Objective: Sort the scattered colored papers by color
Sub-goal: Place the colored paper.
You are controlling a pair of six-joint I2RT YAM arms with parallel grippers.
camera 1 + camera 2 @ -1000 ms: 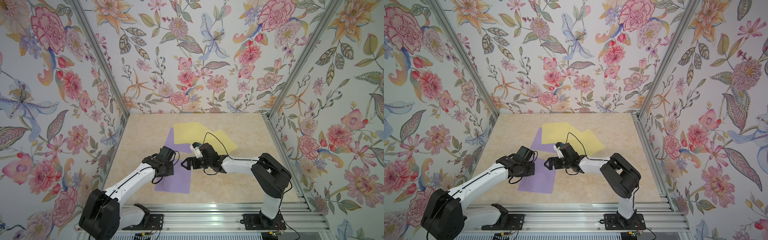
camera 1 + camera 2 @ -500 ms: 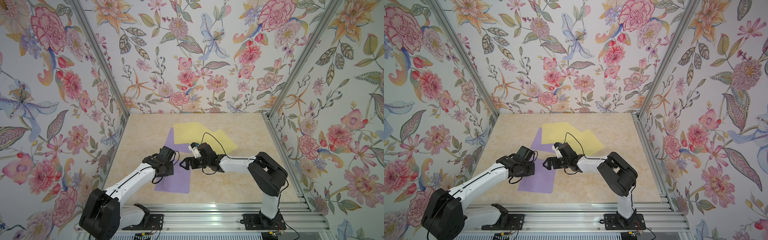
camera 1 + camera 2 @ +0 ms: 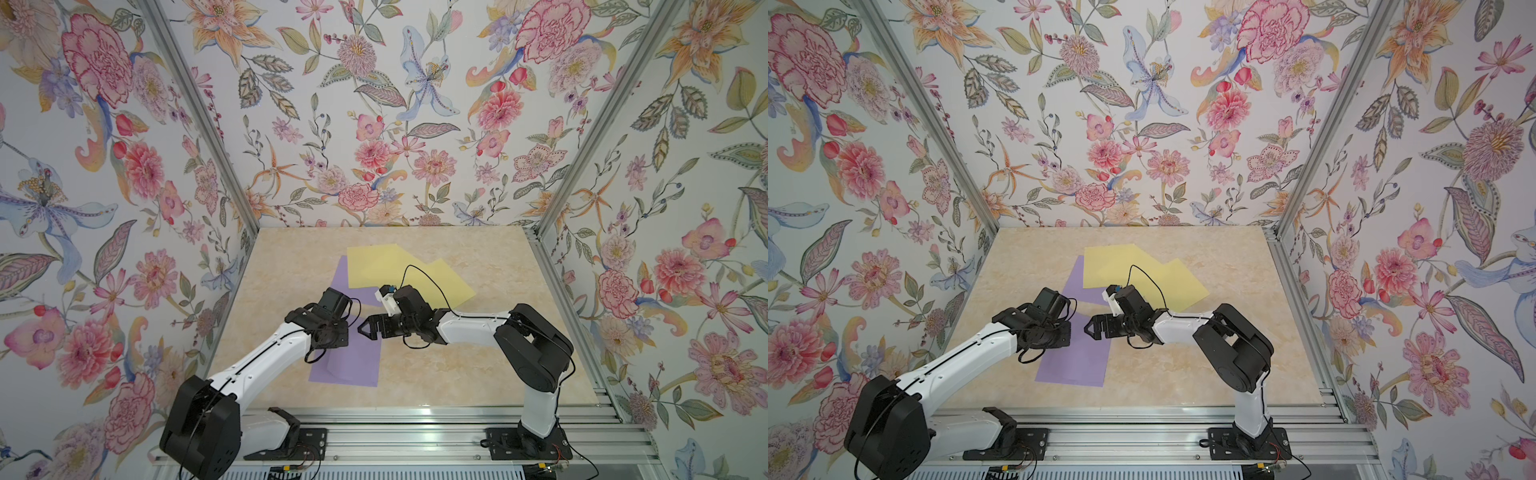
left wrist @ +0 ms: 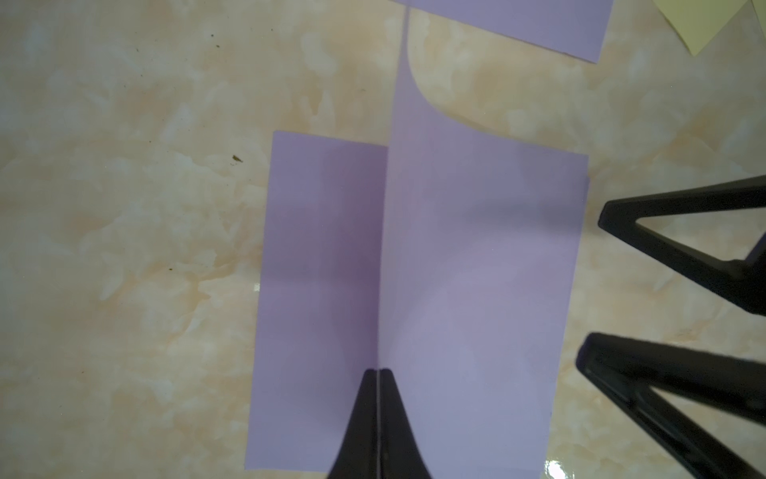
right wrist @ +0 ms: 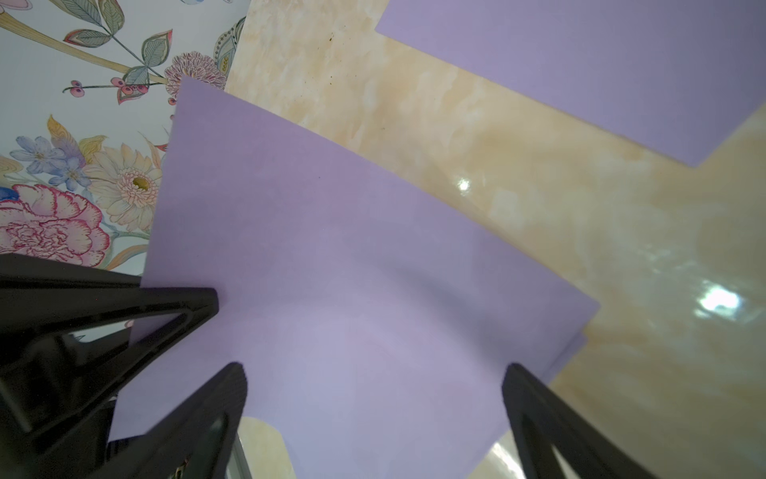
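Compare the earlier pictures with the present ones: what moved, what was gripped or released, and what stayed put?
The open right hand edged slightly closer to the left hand. Nothing was taken hold of or let go. The left hand stays shut on the raised lavender sheet. The left arm shifted slightly; the other lavender sheets on the table and the yellow sheets lie as before.

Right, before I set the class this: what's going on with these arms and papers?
The left gripper is shut on the edge of a purple sheet, lifted above another purple sheet lying on the table. The right gripper is open close beside it, holding nothing. Three yellow sheets lie overlapped farther back, partly covering a third purple sheet.
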